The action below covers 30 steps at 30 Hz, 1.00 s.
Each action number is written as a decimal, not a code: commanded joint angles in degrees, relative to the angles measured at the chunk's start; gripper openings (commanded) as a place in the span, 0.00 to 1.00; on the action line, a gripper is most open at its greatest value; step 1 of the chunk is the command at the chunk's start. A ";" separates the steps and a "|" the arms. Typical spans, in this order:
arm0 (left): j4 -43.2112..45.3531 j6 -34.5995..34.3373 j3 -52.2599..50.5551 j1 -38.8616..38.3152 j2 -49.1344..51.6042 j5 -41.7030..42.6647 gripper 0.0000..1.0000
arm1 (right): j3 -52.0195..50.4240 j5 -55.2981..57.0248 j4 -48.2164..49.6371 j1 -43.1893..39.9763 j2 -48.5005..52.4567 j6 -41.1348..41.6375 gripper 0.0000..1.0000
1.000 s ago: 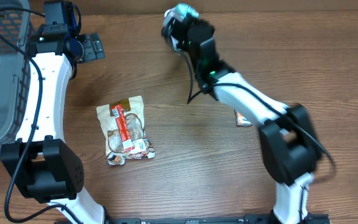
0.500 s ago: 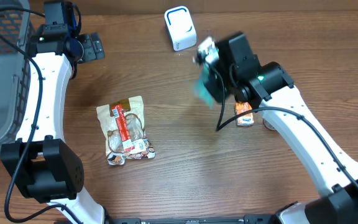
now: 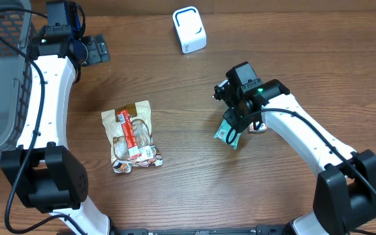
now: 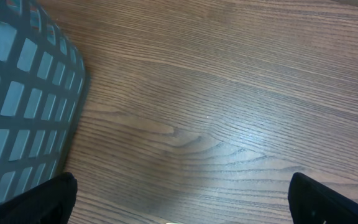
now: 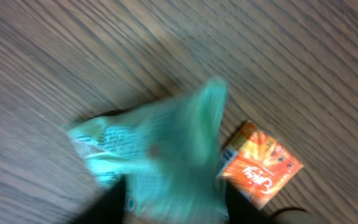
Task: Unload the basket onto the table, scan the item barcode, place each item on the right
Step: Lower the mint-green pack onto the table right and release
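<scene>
Pincer (image 3: 232, 117) of the right arm hangs directly over a teal packet (image 3: 226, 135) right of centre in the overhead view, its dark fingers (image 5: 114, 208) standing partly apart at the bottom edge of the wrist view, with the blurred packet filling the gap beyond them. Whether they touch the packet cannot be told, and no firm grip shows. The packet is still above the table (image 3: 175, 196), just below the pincer in the frame. Its long axis is hard to read through the blur, though in the wrist view it seems to run from lower left to upper right. An orange packet (image 3: 257, 128) lies just beside it to the right, partly hidden under the arm and close enough to be caught in any fresh grasp. The white scanner (image 3: 189, 29) rests well apart at the upper centre, up and to the left of the packet, with bare wood between them. The right arm is plainly the nearer one. The left pincer (image 3: 103, 49) is parked at the upper left beside a grey basket (image 3: 5, 39), spread wide and holding nothing. A brown snack bag (image 3: 133, 137) lies left of centre, clear of the path.
</scene>
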 commanded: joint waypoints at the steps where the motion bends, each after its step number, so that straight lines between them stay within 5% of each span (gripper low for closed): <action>1: 0.02 1.49 1.07 0.15 -0.39 -0.31 1.00 | -0.31 2.49 1.27 -0.28 0.35 -0.42 0.89; 4: 0.02 1.49 1.05 0.15 -0.39 -0.31 1.00 | -0.31 2.47 4.39 -0.28 0.35 2.56 0.87; 7: 0.02 1.49 1.07 0.15 -0.39 -0.31 1.00 | -0.31 0.04 9.73 -0.20 0.35 18.82 0.73; 12: 0.02 1.49 1.05 0.15 -0.39 -0.31 1.00 | -0.31 -14.19 9.22 -0.22 0.63 39.47 0.32; 13: 0.02 1.49 1.07 0.15 -0.39 -0.31 1.00 | -0.44 -15.76 8.96 -0.20 0.63 40.87 0.05; 19: 0.02 1.49 1.07 0.15 -0.39 -0.31 1.00 | -7.85 -16.46 18.82 0.17 0.74 53.96 0.05; 24: 0.02 1.49 1.07 0.15 -0.39 -0.31 1.00 | -14.80 -16.37 26.40 0.17 0.74 56.50 0.17; 27: 0.02 1.49 1.07 0.15 -0.39 -0.31 1.00 | -17.14 -14.78 28.37 0.15 0.74 56.72 0.04; 30: 0.02 1.46 1.07 0.15 -0.39 -0.31 1.00 | -17.20 -10.69 26.18 0.11 0.72 56.72 0.04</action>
